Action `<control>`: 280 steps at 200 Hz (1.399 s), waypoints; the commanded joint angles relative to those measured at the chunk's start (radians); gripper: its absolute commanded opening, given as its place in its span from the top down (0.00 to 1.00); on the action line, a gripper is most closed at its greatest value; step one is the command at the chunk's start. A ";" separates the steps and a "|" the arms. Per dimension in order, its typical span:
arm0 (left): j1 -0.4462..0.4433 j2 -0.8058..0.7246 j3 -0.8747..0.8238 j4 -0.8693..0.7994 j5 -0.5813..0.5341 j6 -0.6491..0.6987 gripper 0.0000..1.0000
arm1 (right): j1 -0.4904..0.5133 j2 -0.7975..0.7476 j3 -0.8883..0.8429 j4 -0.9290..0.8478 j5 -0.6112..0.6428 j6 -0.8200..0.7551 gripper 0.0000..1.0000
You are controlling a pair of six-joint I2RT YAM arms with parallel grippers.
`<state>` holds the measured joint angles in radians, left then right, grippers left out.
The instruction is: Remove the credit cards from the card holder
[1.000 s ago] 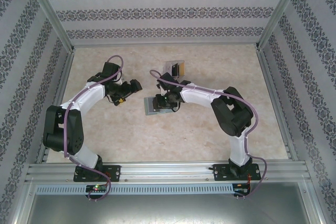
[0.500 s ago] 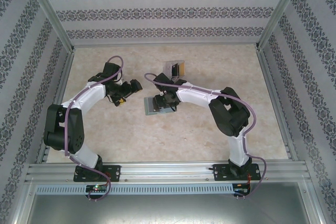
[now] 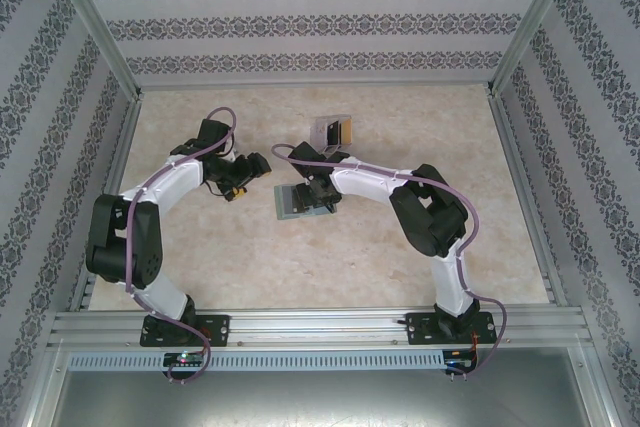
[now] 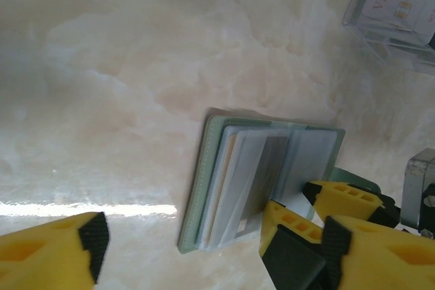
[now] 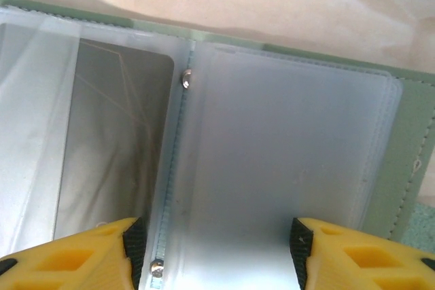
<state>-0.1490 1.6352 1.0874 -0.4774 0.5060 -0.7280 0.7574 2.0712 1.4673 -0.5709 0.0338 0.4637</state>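
Right tool has slid further over the open card holder lying mid-desk, jaws apart and gripping nothing, left tool slightly narrowed but wide, empty, so credit cards remain sleeved.

A lab test booth, dressed up like a home, is being shown. A marble-look table is being boxed in by a bare metal frame and by walls papered in patterned stripes. The left arm and the right arm are being carried on a rail at its near edge.
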 commanded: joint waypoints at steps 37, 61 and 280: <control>-0.029 0.046 -0.027 0.061 0.074 0.002 0.43 | 0.007 0.060 0.005 -0.047 0.063 0.002 0.42; -0.055 0.072 -0.029 0.078 0.100 0.004 0.53 | 0.007 0.070 0.002 -0.053 0.080 0.004 0.43; -0.145 0.218 -0.001 0.210 0.248 -0.012 0.67 | 0.004 0.072 -0.021 -0.030 0.044 0.024 0.46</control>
<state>-0.2802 1.8454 1.0691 -0.3153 0.7113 -0.7387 0.7639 2.0861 1.4773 -0.5835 0.0803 0.4683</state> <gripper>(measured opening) 0.351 0.544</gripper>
